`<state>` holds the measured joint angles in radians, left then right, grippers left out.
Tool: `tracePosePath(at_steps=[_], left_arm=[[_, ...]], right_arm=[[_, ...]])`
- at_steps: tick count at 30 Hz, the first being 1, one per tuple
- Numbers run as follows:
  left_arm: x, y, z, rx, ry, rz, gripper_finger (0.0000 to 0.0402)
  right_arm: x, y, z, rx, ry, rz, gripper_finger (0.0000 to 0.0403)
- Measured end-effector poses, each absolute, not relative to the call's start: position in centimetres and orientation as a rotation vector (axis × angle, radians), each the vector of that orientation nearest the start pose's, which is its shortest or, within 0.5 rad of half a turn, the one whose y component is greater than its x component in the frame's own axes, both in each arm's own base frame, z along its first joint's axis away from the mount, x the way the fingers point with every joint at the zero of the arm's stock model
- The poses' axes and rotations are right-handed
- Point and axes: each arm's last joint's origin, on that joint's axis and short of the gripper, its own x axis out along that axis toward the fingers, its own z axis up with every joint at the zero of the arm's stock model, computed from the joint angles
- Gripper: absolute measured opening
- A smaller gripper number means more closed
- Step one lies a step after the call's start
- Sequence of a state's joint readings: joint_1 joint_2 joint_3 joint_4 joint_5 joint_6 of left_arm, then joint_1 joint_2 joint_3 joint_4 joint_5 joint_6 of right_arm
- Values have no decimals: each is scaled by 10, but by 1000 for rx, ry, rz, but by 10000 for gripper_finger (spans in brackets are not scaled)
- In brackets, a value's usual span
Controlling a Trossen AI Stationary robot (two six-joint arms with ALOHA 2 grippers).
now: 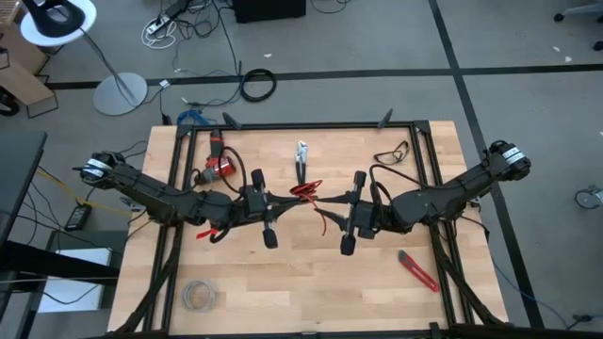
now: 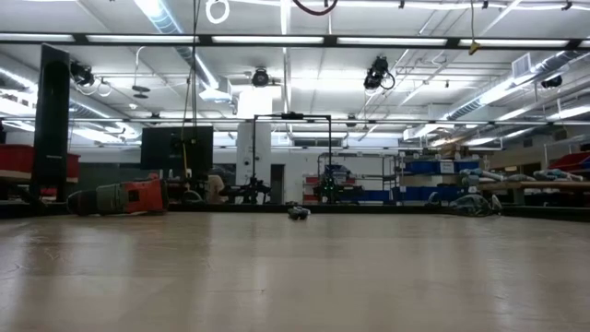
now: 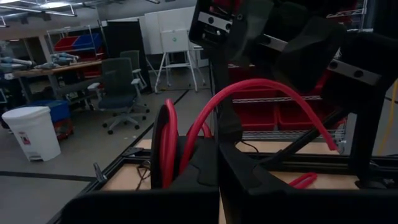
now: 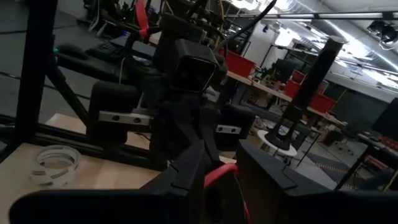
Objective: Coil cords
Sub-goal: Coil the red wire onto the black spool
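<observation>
A: From above, where was the wire?
B: Mid-table, strung between both grippers; left gripper was clamped shut on it, right gripper partly open around its other end.

A: The left wrist view?
B: Red loops rose past closed fingers.

A: Right wrist?
B: Wire between the fingers. No readable writing anywhere.
</observation>
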<state>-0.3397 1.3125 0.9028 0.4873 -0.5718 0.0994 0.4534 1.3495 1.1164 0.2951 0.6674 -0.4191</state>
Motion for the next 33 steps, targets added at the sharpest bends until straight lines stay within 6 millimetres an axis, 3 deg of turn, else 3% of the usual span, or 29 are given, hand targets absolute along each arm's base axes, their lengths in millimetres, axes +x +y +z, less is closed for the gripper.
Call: tracePosePath(at_steps=[18, 33], left_arm=[[281, -83, 326, 81, -78, 237, 0], [281, -83, 326, 103, -84, 218, 0]], right_arm=[[284, 112, 371, -389, -32, -233, 93], [291, 90, 377, -403, -74, -297, 93]])
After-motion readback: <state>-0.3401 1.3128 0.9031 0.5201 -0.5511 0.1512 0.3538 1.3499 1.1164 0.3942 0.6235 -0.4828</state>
